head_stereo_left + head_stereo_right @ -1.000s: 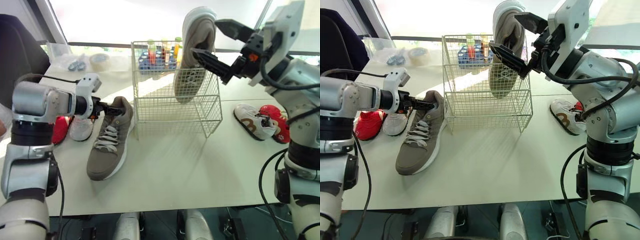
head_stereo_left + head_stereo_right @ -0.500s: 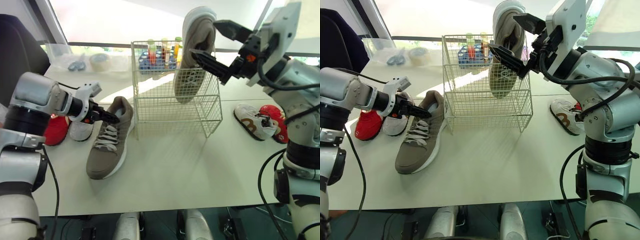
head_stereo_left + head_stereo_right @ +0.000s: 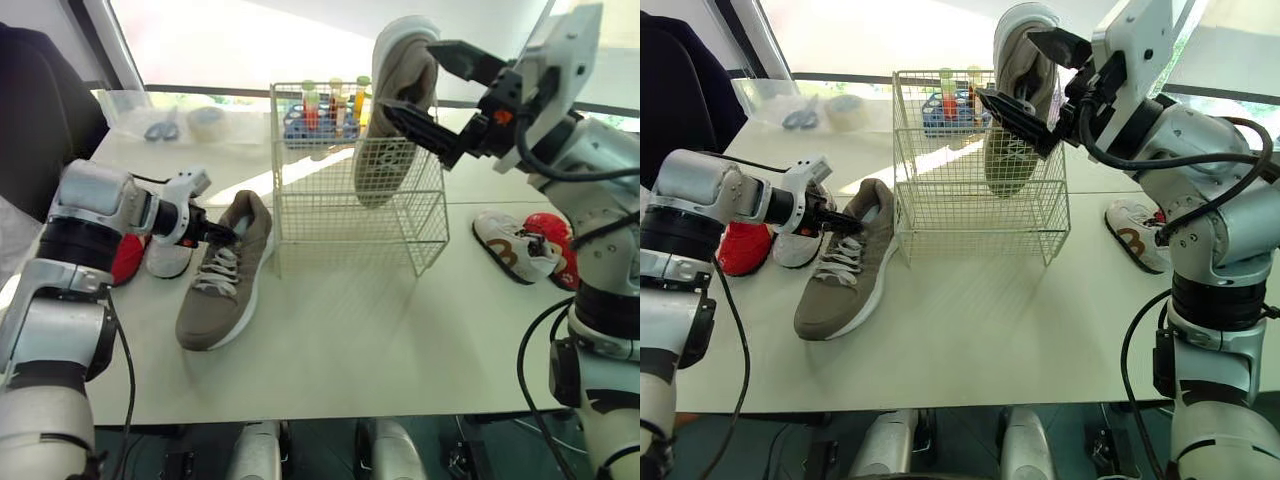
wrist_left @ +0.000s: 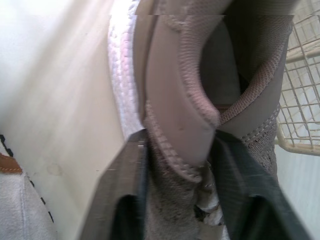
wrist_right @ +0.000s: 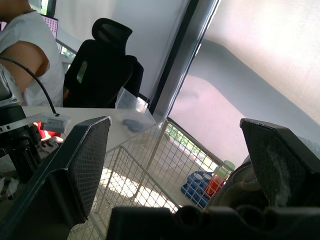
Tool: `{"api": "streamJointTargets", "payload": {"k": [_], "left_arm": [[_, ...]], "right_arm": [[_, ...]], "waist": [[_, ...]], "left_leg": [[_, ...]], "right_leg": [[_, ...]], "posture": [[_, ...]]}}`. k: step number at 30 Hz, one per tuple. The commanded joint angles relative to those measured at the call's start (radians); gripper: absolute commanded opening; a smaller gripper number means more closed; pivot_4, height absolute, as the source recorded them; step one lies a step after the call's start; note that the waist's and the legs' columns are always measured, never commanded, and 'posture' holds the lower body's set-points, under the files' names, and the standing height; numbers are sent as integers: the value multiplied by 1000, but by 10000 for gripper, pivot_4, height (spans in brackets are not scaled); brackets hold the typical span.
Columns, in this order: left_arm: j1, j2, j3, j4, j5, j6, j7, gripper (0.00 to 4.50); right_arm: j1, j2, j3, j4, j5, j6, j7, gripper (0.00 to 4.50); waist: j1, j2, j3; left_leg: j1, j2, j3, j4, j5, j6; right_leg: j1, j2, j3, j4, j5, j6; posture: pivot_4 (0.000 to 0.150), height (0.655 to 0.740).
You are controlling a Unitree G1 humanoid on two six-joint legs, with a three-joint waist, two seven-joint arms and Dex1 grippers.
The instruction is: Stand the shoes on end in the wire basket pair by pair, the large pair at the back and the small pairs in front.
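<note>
My left gripper [image 3: 222,235] is clamped on the front of the ankle opening of a taupe knit sneaker [image 3: 225,275], a black finger pressed to each side. The shoe lies on its white sole on the table, its laces running away beyond the jaws. My right gripper [image 3: 1006,64] is spread wide. The matching sneaker [image 3: 380,170] stands on end in the white wire basket [image 3: 330,215], just beside the lower finger.
</note>
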Motion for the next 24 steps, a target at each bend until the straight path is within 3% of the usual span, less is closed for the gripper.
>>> {"api": "streamJointTargets", "payload": {"k": [1, 2, 6, 10, 13, 18, 24], "left_arm": [[14, 12, 28, 7, 19, 47, 31, 2450], [12, 12, 38, 8, 20, 51, 38, 302], [-44, -8, 151, 35, 18, 21, 95, 111], [-139, -44, 346, 31, -27, -38, 179, 111], [-198, -73, 503, -11, -55, -180, 260, 111], [-227, -171, 642, -90, -46, -712, 351, 111], [-299, -257, 594, -28, 4, -1141, 295, 111]], "right_arm": [[-5, -7, -28, -27, 5, -8, -7, 45000], [-6, -6, -28, -26, 5, -9, -7, 45000], [-4, -2, -26, -23, 4, -14, -7, 45000], [-4, 0, -24, -20, 0, -19, -7, 45000], [-8, 2, -20, -15, -3, -23, -7, 45000], [-24, 6, -12, -1, -10, -33, -1, 45000], [-44, 4, -4, 11, -16, -42, 2, 45000]], "waist": [[-2, 0, 0], [-3, 0, 0], [-7, 0, 0], [-11, -2, 1], [-12, -3, 2], [-16, -3, 2], [-13, -3, 2]], "left_leg": [[0, 0, 0, 0, 0, 0], [0, 0, 0, 0, 0, 0], [0, 0, 0, -1, 0, 0], [-3, 0, 0, 0, 0, 0], [-10, 0, -1, 3, 0, 1], [-11, 0, 0, 5, -1, 2], [-10, 0, 0, 6, -1, 2]], "right_leg": [[0, 0, 0, 0, 0, 0], [0, 0, 0, 0, 0, 0], [-1, 0, 0, 0, 0, 0], [-2, 0, 0, 1, 1, 1], [-6, 0, -1, 0, 2, 4], [-6, 0, -1, -1, 2, 4], [-5, 0, -1, 0, 2, 4]], "posture": [[1500, 7400], [1500, 7400], [1500, 7400], [1500, 7400], [1500, 7400], [1500, 7400], [1500, 7400]]}}
